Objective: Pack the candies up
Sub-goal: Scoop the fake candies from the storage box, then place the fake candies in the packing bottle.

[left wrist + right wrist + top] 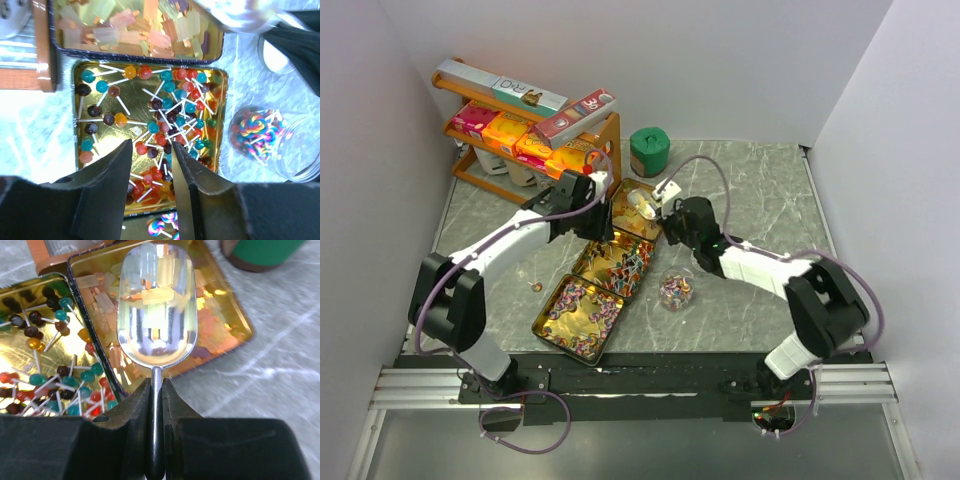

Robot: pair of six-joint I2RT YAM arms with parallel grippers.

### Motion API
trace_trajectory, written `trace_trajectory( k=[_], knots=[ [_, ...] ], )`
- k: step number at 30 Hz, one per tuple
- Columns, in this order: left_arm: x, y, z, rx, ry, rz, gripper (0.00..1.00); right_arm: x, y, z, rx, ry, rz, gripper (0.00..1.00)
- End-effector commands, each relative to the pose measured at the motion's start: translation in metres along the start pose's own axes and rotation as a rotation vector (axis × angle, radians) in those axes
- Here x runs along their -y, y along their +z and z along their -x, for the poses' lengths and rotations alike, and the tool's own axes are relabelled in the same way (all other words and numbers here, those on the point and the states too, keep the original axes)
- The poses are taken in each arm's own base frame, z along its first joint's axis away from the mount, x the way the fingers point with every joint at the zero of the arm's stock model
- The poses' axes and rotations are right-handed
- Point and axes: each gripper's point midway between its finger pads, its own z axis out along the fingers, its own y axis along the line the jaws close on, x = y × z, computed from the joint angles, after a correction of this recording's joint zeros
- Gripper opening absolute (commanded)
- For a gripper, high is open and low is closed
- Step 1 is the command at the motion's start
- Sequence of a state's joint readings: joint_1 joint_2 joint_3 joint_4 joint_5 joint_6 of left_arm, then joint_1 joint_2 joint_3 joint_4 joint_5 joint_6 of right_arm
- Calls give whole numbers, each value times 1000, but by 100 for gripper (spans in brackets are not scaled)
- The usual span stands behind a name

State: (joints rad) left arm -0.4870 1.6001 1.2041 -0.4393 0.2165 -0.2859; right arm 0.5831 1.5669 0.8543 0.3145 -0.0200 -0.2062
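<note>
Shiny scoop (156,305), pinched in the right claw (155,390), hangs over the far tin (245,326) of candies (105,302); left claw (152,165) gapes empty above the middle tin (97,142); next, probably, carry the scooped candies to a jar.

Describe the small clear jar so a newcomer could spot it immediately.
Find the three gold tins laid diagonally across the grey table. Right of the middle tin sits a small clear jar. It is round and see-through, with rainbow-swirl lollipops inside.
</note>
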Motion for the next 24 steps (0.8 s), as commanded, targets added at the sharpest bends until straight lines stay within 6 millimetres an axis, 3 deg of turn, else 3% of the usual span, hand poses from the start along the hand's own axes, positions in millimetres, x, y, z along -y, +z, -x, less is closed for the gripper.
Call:
trace_trajectory(
  k=[1,3,6,10,17,24],
  knots=[
    [9,-32,31,81,-29,28,44,19,-48,61,115,37,-83,0],
    [8,-36,35,103,-20,34,46,21,-63,57,83,41,-92,0],
    [5,-32,40,122,-30,53,46,20,-92,67,82,52,-81,0],
    [8,-28,46,115,-55,48,45,15,-140,45,-107,90,-50,0],
    [6,-14,43,107,-70,36,44,-15,-205,10,-173,205,6,0],
    [2,3,30,58,-66,32,43,-46,-244,-17,-302,327,70,0]
  ],
)
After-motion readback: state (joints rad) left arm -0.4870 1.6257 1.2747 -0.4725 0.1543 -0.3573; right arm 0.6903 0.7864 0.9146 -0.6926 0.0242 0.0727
